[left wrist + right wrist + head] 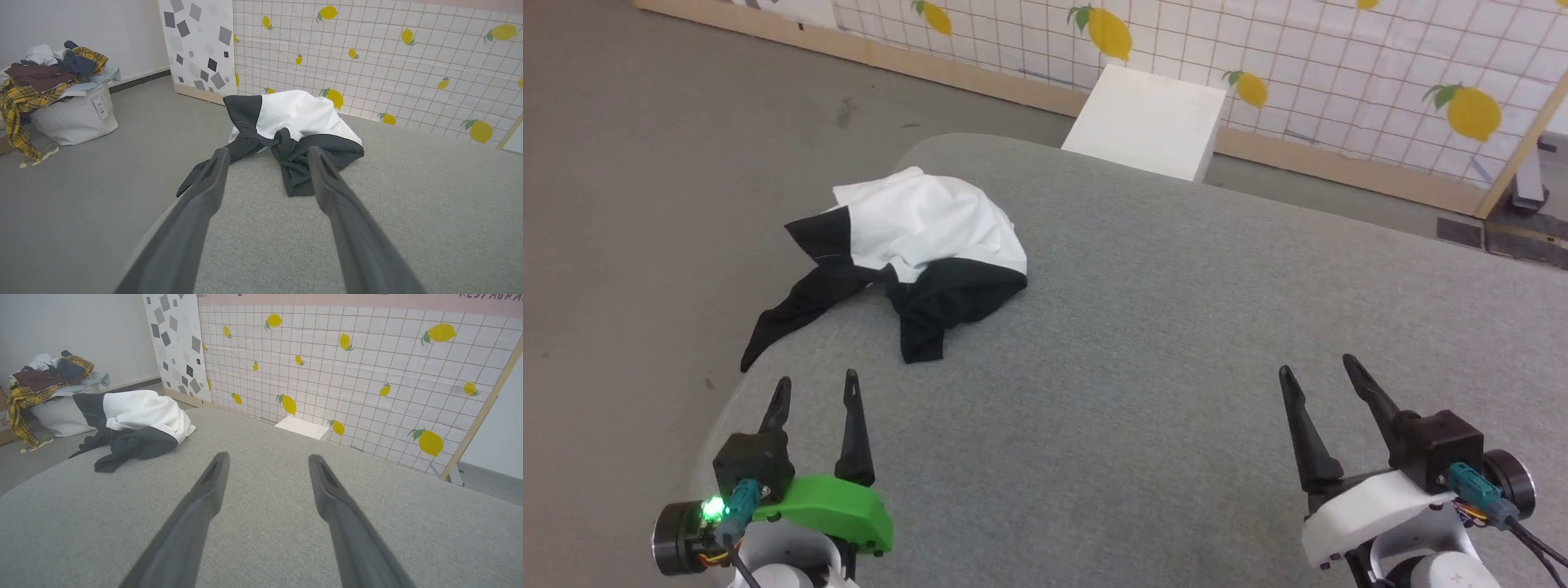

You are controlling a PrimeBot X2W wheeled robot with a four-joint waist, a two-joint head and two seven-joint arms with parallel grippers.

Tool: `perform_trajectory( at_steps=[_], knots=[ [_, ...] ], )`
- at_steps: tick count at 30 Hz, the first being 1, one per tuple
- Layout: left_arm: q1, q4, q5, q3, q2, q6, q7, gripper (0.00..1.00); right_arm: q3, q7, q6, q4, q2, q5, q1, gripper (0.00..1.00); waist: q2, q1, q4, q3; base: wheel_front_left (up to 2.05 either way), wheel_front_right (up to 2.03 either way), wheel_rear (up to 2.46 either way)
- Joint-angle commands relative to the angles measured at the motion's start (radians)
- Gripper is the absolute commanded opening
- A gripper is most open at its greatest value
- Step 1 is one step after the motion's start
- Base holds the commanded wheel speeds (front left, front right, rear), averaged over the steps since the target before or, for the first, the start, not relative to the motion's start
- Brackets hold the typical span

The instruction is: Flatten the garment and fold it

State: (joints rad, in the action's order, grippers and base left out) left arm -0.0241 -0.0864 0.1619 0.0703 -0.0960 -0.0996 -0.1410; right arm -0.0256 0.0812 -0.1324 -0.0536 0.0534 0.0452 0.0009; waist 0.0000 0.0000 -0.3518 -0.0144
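Note:
The garment (915,237) lies crumpled in a heap near the far left corner of the grey padded table (1143,327), white panel on top, black parts below. One black sleeve hangs over the table's left edge. My left gripper (815,390) is open at the lower left, short of the heap and apart from it. In the left wrist view the garment (294,126) sits just beyond the left gripper (267,157). My right gripper (1316,370) is open at the lower right, far from the cloth. In the right wrist view the garment (139,420) lies off to the left of that gripper (267,459).
A white box (1147,122) stands on the floor beyond the table's far edge, before a lemon-print screen (1298,65). A pale bin heaped with clothes (61,98) sits on the floor to the left. Grey floor borders the table's left side.

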Motion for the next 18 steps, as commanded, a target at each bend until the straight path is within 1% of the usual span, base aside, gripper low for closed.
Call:
perform_trajectory(
  at_steps=[1,18],
  knots=[
    [0.006,-0.005,0.014,0.002,-0.010,-0.009,-0.011,1.00,-0.004,0.011,0.001,-0.003,-0.002,0.011,-0.017,1.00,0.0000,0.0000,-0.009,0.000,0.00,0.00,0.00],
    [0.001,-0.021,0.052,0.018,-0.010,-0.034,-0.046,1.00,-0.008,0.018,0.001,-0.006,-0.002,0.024,-0.026,1.00,0.0000,0.0000,-0.079,-0.011,0.00,0.00,0.00]
  ],
)
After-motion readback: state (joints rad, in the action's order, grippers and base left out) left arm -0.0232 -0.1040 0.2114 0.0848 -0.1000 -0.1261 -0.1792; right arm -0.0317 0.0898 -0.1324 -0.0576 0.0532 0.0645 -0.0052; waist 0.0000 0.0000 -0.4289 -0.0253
